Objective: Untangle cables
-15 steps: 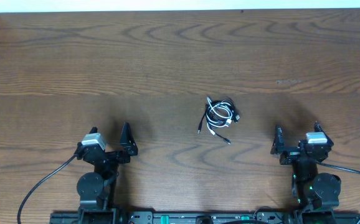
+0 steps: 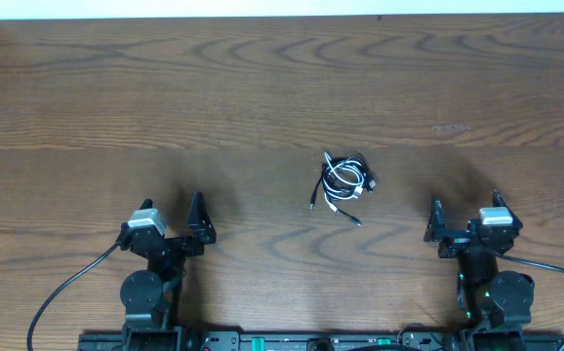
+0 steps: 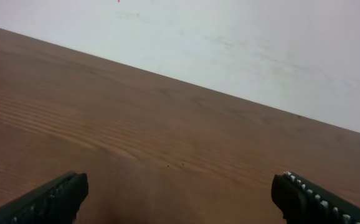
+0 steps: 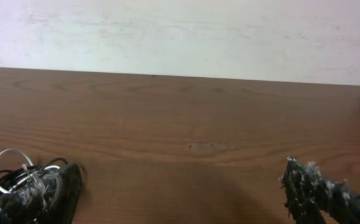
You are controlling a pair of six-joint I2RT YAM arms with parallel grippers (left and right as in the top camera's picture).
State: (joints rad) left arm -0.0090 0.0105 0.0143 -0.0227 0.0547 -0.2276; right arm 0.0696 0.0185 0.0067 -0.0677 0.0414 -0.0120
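A small tangle of black and white cables [image 2: 342,182] lies on the wooden table, right of centre in the overhead view. A white loop of it shows at the lower left of the right wrist view [image 4: 9,167], partly behind the left finger. My left gripper [image 2: 182,226] is open and empty near the front edge, well left of the cables. In the left wrist view [image 3: 180,193] only bare wood lies between its fingers. My right gripper [image 2: 463,226] is open and empty near the front edge, right of the cables; the right wrist view [image 4: 180,190] shows it too.
The wooden table [image 2: 165,97] runs back to a white wall [image 4: 180,31]. A faint pale scuff [image 2: 450,128] marks the wood at the right. Each arm's base and cable sit at the front edge [image 2: 145,292].
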